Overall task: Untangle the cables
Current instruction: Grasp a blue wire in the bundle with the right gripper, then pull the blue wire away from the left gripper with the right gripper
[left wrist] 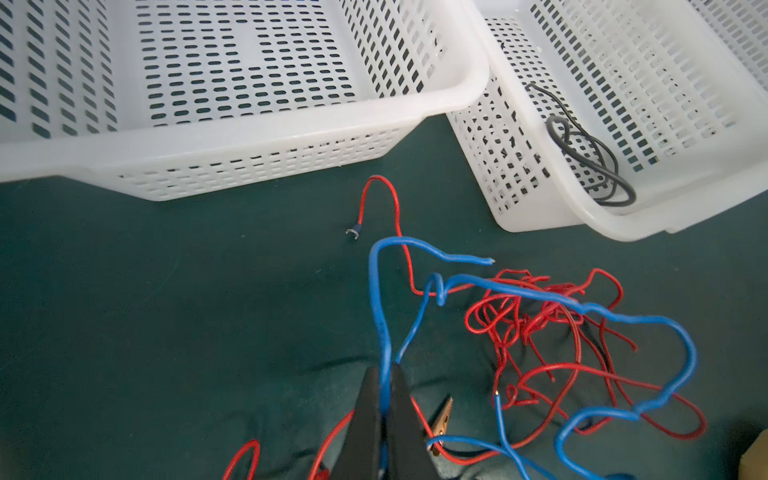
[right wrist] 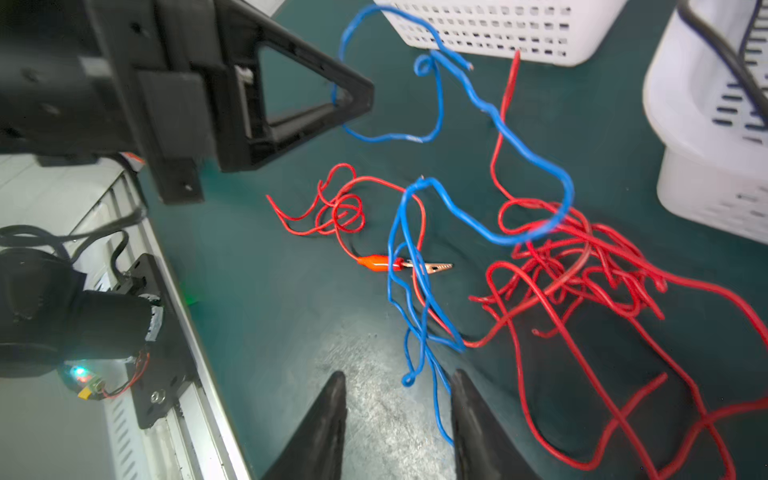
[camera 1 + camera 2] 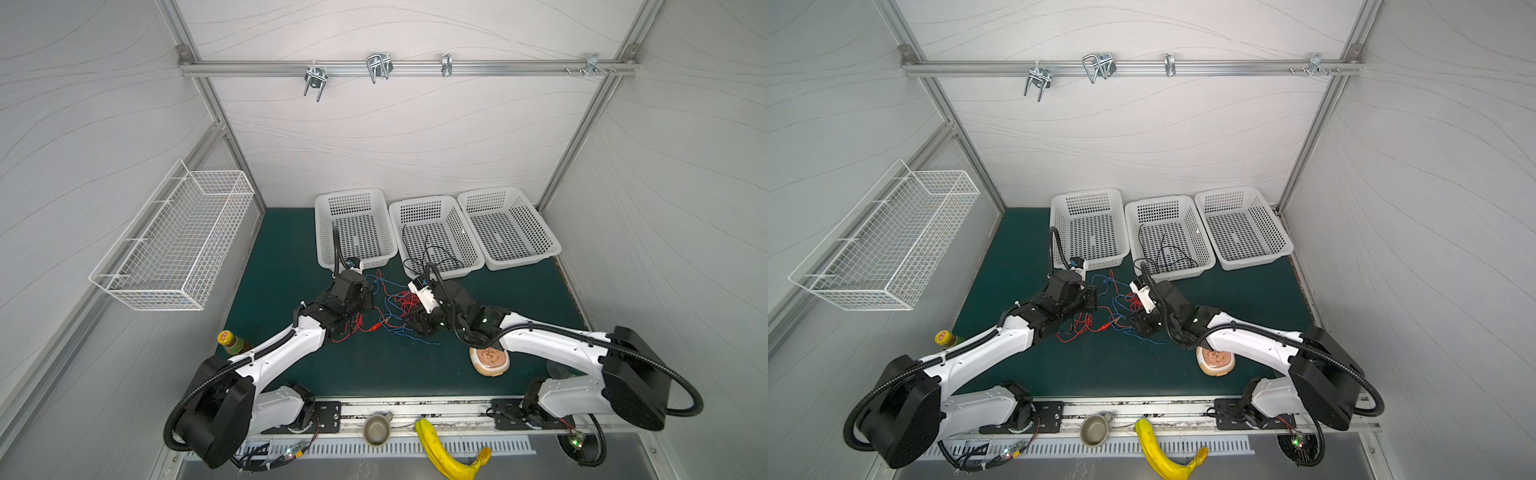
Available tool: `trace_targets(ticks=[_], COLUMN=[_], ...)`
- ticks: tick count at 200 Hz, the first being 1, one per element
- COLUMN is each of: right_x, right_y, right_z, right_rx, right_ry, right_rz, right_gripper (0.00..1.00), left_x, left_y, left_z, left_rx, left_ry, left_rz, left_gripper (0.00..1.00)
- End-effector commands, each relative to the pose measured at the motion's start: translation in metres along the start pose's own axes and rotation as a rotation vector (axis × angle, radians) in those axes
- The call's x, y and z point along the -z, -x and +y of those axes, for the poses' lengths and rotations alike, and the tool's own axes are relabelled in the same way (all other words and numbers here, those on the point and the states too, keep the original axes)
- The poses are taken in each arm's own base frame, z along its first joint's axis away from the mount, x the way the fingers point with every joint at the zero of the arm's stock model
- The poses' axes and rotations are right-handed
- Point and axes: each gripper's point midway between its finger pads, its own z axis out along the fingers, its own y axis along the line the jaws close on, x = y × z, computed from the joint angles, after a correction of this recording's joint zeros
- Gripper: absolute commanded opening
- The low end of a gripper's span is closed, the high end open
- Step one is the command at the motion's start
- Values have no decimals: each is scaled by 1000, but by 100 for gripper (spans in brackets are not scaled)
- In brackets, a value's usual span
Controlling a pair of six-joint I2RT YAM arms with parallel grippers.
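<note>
Inspecting progress, we find the middle basket [image 3: 422,200], at one o'clock from the heap, holding one black cable [image 1: 551,126]. The red and blue cables [image 3: 397,307] lie knotted mid-mat, so most work looks outstanding. The left gripper [image 1: 385,374] clamps a blue strand [image 1: 380,316]; the right gripper [image 2: 399,374] has its jaws apart.

Glossy plastic insul. on cables [image 1: 540,316], red & blue. The clip [image 2: 432,266] is coppery metal w/ smooth orange sleeve. The tabletop [image 1: 166,311] is a matt dk-green, cloth-like mat. The baskets [image 1: 291,162] at 12 o'clock are white semi-gloss plastic. The fingers [image 1: 365,415] are matt blk plastic. The rail [image 3: 249,67] is dull silver metal.
</note>
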Motion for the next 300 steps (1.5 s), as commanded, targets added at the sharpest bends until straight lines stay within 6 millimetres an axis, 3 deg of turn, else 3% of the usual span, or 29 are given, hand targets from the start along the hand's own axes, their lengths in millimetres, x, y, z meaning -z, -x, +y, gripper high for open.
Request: trace_targets(ticks=[1, 43, 76, 101, 131, 151, 179, 210, 258, 300], right_x=[-8, -28, -50, -60, -64, -61, -40, -5, 55, 121], right_y=[-11, -16, -19, -18, -20, -22, -23, -15, 5, 23], right_z=[-2, 6, 1, 2, 3, 9, 18, 10, -18, -55], right_rx=[-8, 21, 20, 13, 16, 27, 72, 103, 108, 22], right_ry=[-24, -27, -59, -54, -45, -22, 7, -62, -239, -381], right_rz=[22, 63, 84, 82, 103, 129, 156, 114, -59, -284], right_gripper=[40, 39, 33, 21, 0, 0, 0, 0, 0, 0], left_x=[0, -3, -3, -2, 1, 2, 3, 5, 4, 6], left_y=[14, 13, 13, 12, 14, 17, 20, 26, 32, 34], left_z=[1, -2, -3, -1, 1, 2, 6, 17, 28, 40], left_rx=[28, 37, 32, 28, 26, 26, 10, -11, 4, 32], left_ry=[27, 13, 9, 17, 28, 36, 64, 137, 203, 254], left_rz=[-25, -17, -16, -17, -26, -35, -43, -50, -64, -63], left_gripper=[0, 0, 0, 0, 0, 0, 0, 0, 0, 0])
